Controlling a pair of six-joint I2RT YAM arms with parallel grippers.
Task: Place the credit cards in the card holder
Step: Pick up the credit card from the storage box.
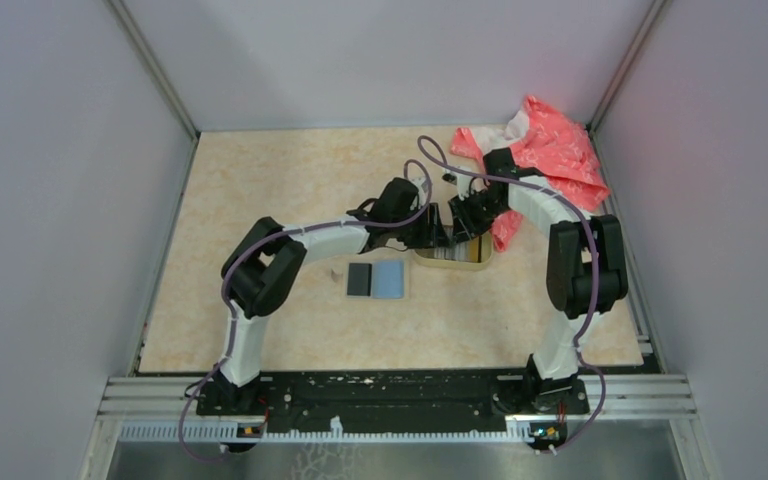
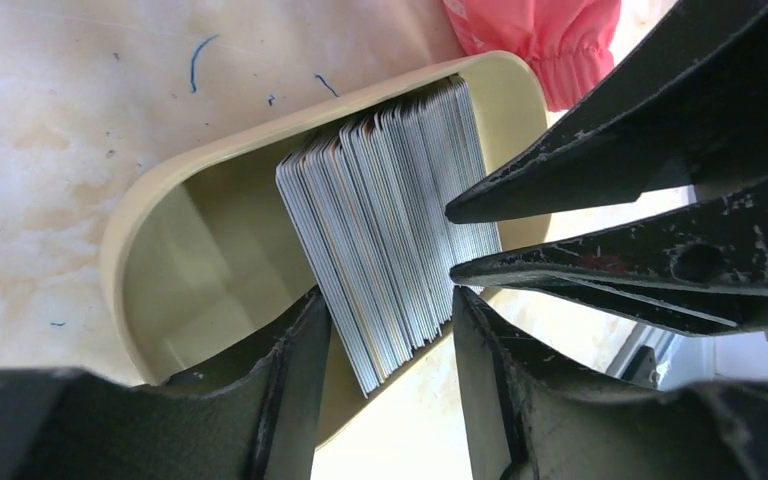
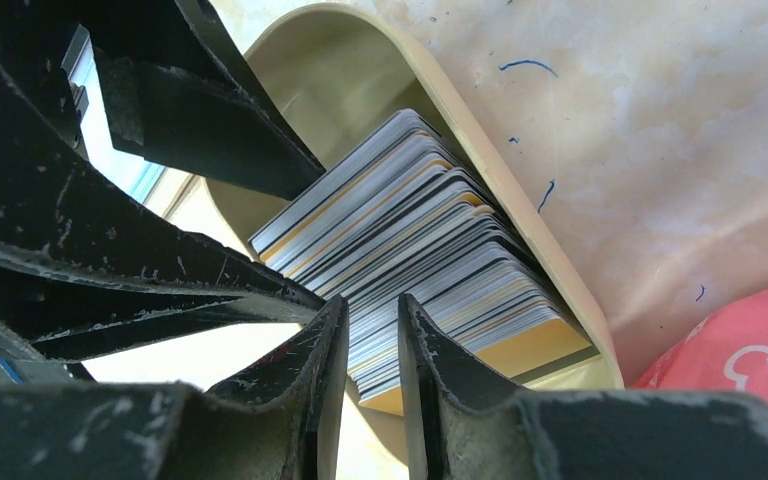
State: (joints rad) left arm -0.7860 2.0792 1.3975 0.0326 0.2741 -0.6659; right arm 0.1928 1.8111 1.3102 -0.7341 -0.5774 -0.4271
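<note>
Both arms are in over the tan oval dish [image 1: 480, 262] at the middle of the tabletop [image 1: 290, 180], tool tips almost nose to nose. The credit cards [image 2: 390, 200] are packed on edge in that dish, a tight row leaning against one curved end, with the other end of the dish bare.

The left tool [image 2: 388, 297] is spread wide, and its two fingers straddle the near end of the stack. The left finger sits right against the outermost card. The right tool [image 3: 372, 300] comes at the same stack from the opposite side. Its fingers are drawn in narrow, poised over the cards, and their edges show in the slim gap between the pads. From the left wrist view those right-hand fingers cross in front of the stack's far corner, one above the other.

Off to the left of the dish and very close to it, a dark card [image 1: 360, 279] and a blue card [image 1: 388, 280] lie flat side by side. The card holder [image 1: 406, 282] shows there only as a pale beige margin around them, too small to read in detail.

A pink cloth [image 1: 550, 150] is heaped in the far right corner, and its hem reaches just beside the dish rim.
</note>
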